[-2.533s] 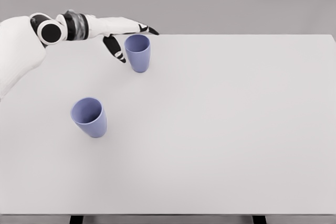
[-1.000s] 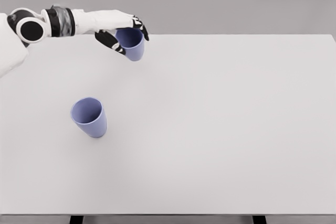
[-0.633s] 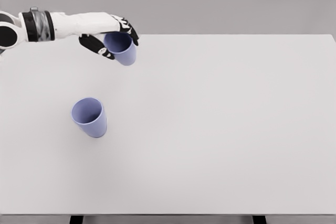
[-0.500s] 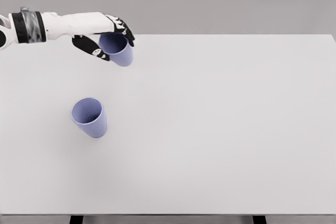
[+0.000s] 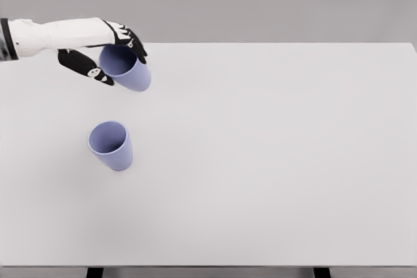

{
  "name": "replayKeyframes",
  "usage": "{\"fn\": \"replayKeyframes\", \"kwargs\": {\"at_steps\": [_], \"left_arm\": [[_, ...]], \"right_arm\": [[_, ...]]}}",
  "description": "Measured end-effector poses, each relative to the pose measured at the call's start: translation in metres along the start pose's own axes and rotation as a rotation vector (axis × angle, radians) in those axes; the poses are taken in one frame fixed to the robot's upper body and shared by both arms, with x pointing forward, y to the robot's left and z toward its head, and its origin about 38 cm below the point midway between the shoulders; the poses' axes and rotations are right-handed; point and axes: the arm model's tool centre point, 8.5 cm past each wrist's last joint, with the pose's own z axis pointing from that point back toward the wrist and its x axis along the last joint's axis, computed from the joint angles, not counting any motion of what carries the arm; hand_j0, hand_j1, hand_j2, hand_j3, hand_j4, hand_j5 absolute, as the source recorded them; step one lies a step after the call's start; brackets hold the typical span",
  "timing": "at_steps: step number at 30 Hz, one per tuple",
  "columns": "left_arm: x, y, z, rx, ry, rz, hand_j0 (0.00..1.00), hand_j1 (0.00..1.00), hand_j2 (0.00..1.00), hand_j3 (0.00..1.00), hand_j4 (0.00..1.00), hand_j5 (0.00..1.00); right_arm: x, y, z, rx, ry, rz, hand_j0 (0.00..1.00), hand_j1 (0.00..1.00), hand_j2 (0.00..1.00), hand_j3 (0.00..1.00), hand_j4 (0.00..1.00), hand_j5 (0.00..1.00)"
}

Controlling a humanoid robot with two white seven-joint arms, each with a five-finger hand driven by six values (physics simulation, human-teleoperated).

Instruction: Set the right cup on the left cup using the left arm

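In the head view, the left hand [image 5: 98, 47] is reaching in from the upper left edge, its white forearm lying nearly level above the far left part of the table [image 5: 273, 161]. The hand is gripping a blue cup [image 5: 126, 69]: the dark fingers [image 5: 133, 43] are wrapping over the far side of the cup's rim, and the thumb [image 5: 85, 64] is pressing in from the near side, to the left of the rim. The cup is hanging in the air, clear of the table, and it is tilting so that its open mouth is facing up and to the left while its base is pointing down and to the right of the hand.

Below the hand, and slightly to the left of the held cup, a second blue cup [image 5: 111, 145] is standing on the table. It is upright with its mouth open upward, and it is sitting well apart from the held cup, with bare white tabletop showing between the two. Nothing is touching this standing cup.

The table is stretching away to the right of the hand as a plain white surface, and a grey wall [image 5: 260, 1] is running behind it.
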Motion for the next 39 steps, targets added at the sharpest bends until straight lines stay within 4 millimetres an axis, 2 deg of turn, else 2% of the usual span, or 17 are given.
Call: {"fn": "replayKeyframes", "kwargs": {"at_steps": [17, 29, 39], "left_arm": [[0.046, 0.013, 0.062, 0.015, -0.016, -0.045, 0.65, 0.65, 0.65, 0.65, 0.65, 0.65], [0.066, 0.014, 0.078, 0.01, -0.027, -0.058, 0.65, 0.65, 0.65, 0.65, 0.65, 0.65], [0.069, 0.012, 0.084, 0.006, -0.026, -0.053, 0.65, 0.65, 0.65, 0.65, 0.65, 0.65]], "right_arm": [[0.0, 0.0, 0.0, 0.0, 0.0, 0.0, 1.0, 1.0, 1.0, 1.0, 1.0, 1.0], [0.0, 0.0, 0.0, 0.0, 0.0, 0.0, 1.0, 1.0, 1.0, 1.0, 1.0, 1.0], [0.0, 0.0, 0.0, 0.0, 0.0, 0.0, 1.0, 1.0, 1.0, 1.0, 1.0, 1.0]]}}
